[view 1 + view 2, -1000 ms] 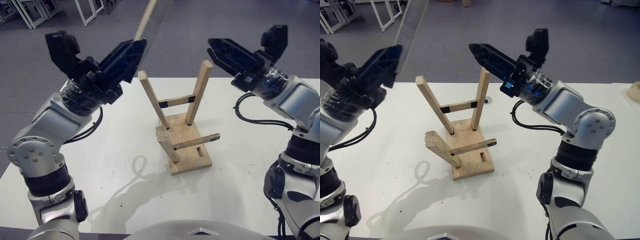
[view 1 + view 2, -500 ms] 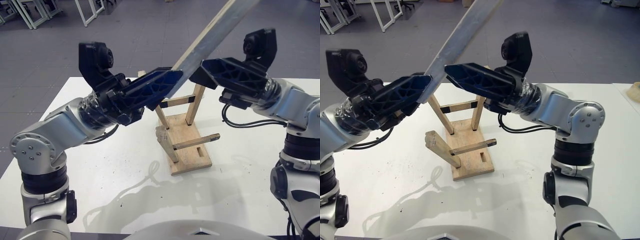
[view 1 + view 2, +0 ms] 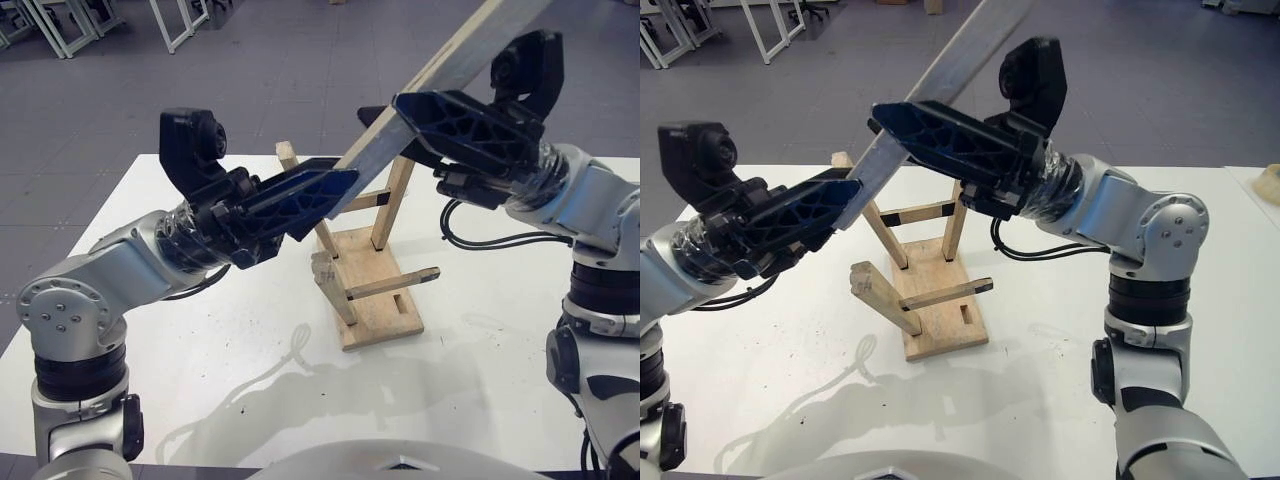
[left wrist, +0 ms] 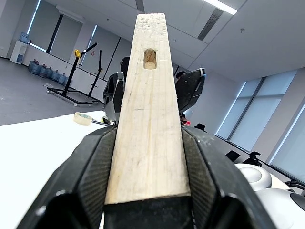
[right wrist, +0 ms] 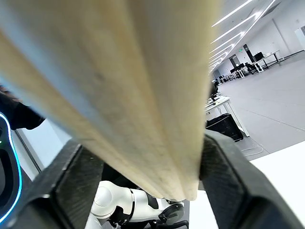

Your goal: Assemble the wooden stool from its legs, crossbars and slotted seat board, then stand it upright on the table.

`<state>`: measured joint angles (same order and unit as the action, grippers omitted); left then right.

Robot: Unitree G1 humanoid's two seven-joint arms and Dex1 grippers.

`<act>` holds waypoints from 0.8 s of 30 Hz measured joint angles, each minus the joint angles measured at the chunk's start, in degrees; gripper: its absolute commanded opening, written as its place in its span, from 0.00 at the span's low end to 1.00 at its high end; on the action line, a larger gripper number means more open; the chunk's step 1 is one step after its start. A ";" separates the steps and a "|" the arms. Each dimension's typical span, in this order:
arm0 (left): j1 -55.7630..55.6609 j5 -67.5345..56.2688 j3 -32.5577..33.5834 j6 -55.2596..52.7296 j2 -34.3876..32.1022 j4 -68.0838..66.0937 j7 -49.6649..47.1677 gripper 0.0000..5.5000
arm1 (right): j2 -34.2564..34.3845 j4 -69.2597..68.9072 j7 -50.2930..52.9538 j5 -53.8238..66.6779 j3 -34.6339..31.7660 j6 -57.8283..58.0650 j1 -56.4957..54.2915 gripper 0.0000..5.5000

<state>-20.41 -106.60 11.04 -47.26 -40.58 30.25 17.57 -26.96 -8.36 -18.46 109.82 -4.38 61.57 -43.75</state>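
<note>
The left gripper is clamping the lower end of a loose leg, its fingers pressing the wood's two sides. The right gripper is straddling the same leg higher up; whether it is squeezing cannot be told. The leg's long axis is running from the left gripper up and away toward the robot's right, high above the table. An oblong hole is showing near its far end. Below, the seat board is lying flat on the table with two standing legs joined by a crossbar. A third, tilted leg is carrying a second crossbar whose free end is pointing to the robot's right. An open slot is lying on that side, so the right arm looks nearer, and the leg would need swinging toward vertical
</note>
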 measured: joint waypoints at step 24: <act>0.68 9.30 11.37 4.38 -3.04 -5.08 6.53 0.58 | -10.18 5.29 -16.67 -32.83 -1.40 -2.63 2.38 0.37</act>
<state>-19.73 -97.29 22.41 -42.89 -43.63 25.16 24.09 -37.14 -3.07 -35.12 76.99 -5.78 58.95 -41.37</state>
